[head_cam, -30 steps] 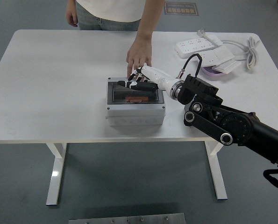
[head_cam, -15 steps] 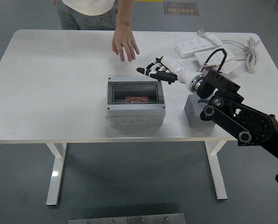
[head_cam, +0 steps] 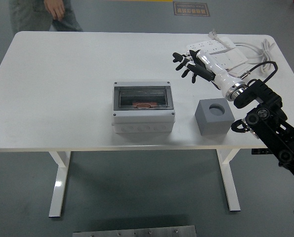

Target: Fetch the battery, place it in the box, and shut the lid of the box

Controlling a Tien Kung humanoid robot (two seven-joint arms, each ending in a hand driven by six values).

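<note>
White table (head_cam: 63,98) fills the view under me. At its middle sits the box (head_cam: 143,107), long axis running left to right, its dark clear lid (head_cam: 143,98) shut flat, the battery (head_cam: 144,104) showing orange beneath it. My right hand (head_cam: 195,65) hovers well right of the box, fingers spread, holding nothing, beyond a grey block (head_cam: 214,116).

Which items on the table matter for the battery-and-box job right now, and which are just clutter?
Job:
box, lid shut
battery, seen through the lid
right hand, open, raised

Lying about:
grey block
power strips
</note>
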